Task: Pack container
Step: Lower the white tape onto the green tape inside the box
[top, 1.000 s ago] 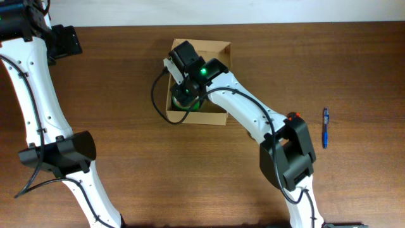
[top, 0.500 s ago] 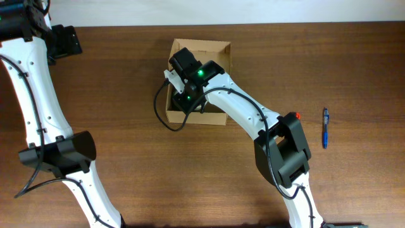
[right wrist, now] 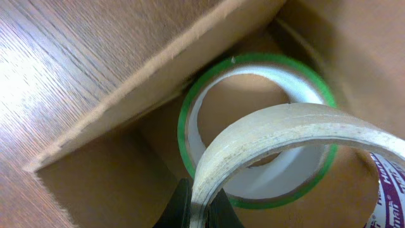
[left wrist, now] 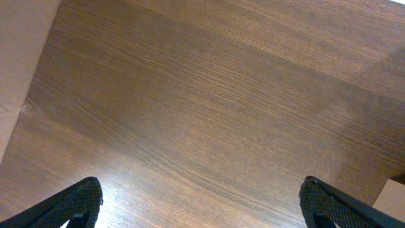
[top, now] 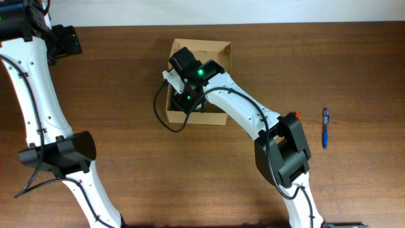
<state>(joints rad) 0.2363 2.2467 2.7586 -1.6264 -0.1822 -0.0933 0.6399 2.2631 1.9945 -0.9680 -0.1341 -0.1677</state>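
Note:
The container [top: 215,48] is an open tan cardboard box at the middle back of the table. My right arm reaches down into it from the right. In the right wrist view my right gripper [right wrist: 204,210] is shut on the rim of a cream tape roll [right wrist: 285,126], held upright inside the container [right wrist: 126,104]. Under it a green-edged tape roll [right wrist: 190,120] lies flat on the box floor. A roll with purple print [right wrist: 387,183] shows at the lower right. My left gripper [left wrist: 202,206] hangs open over bare wood, far from the box, with nothing between its fingers.
A blue pen [top: 325,127] lies on the table far right of the container. The left arm [top: 38,95] runs along the table's left side. A tan strip [left wrist: 19,69] borders the wood at the left of the left wrist view.
My right wrist has shifted a little lower inside the container with the cream roll still held. The left arm has not moved.

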